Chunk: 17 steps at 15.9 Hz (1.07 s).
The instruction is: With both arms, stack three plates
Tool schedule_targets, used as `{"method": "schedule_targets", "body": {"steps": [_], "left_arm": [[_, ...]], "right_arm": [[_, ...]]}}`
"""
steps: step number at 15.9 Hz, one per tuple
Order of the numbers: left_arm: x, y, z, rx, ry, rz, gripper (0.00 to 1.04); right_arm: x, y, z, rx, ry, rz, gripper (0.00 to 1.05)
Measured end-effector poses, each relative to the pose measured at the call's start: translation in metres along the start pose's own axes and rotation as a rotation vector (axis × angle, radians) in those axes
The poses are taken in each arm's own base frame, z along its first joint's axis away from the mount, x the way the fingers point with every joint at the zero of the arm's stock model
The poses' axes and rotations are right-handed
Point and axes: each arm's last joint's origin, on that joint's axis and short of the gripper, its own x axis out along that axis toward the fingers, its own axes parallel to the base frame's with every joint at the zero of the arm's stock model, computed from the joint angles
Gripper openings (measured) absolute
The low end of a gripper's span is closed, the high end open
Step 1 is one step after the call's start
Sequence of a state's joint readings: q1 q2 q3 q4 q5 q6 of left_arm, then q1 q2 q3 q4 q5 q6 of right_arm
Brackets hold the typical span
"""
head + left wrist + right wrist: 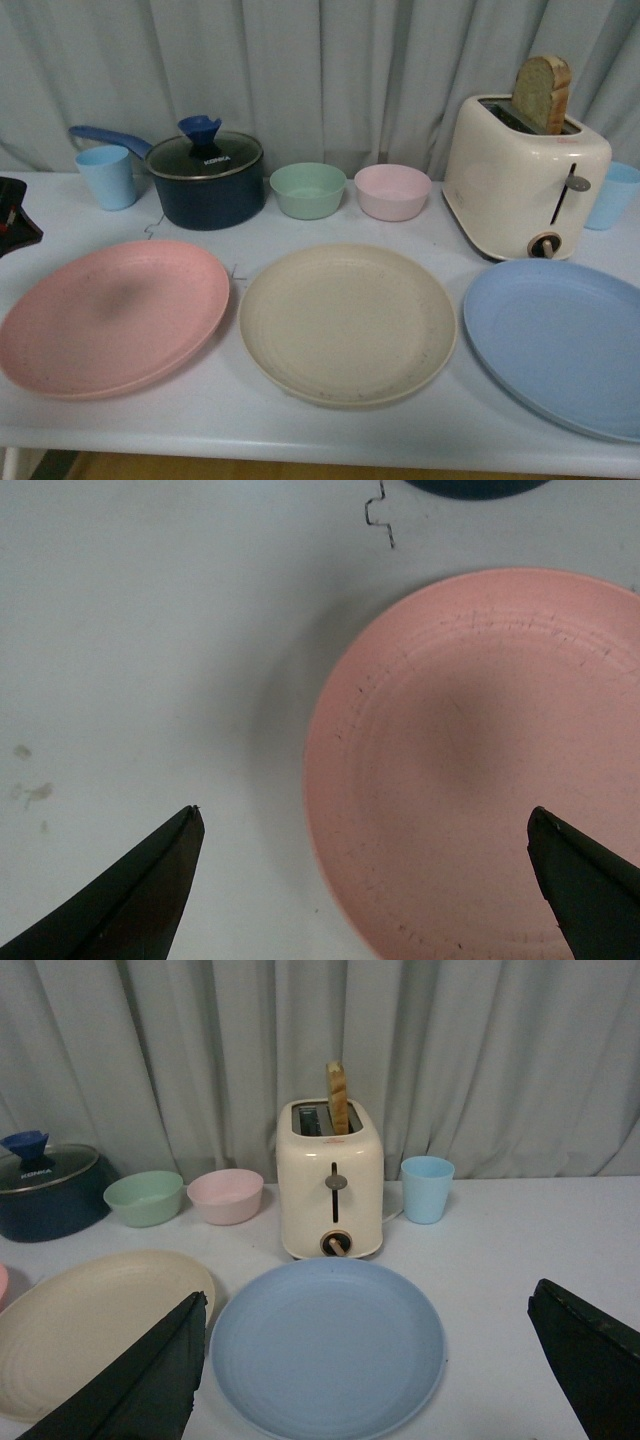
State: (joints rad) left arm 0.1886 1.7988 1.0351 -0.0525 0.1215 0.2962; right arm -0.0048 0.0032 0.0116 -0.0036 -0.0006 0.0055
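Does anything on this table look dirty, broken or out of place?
Nothing is spilled or broken. The pink plate has a greyish patch in its middle, perhaps only a shadow. A small bent wire lies on the table between it and the dark pot, and faint stains mark the table.

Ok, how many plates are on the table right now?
3: the pink plate at left, the beige plate in the middle, the blue plate at right, lying separately, none stacked.

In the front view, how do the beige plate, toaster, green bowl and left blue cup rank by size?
Beige plate, then toaster. Green bowl and left blue cup look too alike to rank.
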Motion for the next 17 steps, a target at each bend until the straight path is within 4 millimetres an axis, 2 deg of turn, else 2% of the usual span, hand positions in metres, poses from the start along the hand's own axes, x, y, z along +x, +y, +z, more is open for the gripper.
{"method": "schedule_targets", "body": {"steps": [5, 12, 17], "left_arm": [[0.051, 0.017, -0.008, -0.077, 0.131, -0.073, 0.98], [0.093, 0.039, -0.026, -0.148, 0.214, -0.073, 0.97], [0.103, 0.043, -0.036, -0.187, 0.244, -0.081, 0.42]], "right_arm": [[0.0, 0.0, 0.0, 0.0, 0.0, 0.0, 0.98], [0.0, 0.0, 0.0, 0.0, 0.0, 0.0, 0.98], [0.0, 0.0, 0.0, 0.0, 0.0, 0.0, 0.98]]}}
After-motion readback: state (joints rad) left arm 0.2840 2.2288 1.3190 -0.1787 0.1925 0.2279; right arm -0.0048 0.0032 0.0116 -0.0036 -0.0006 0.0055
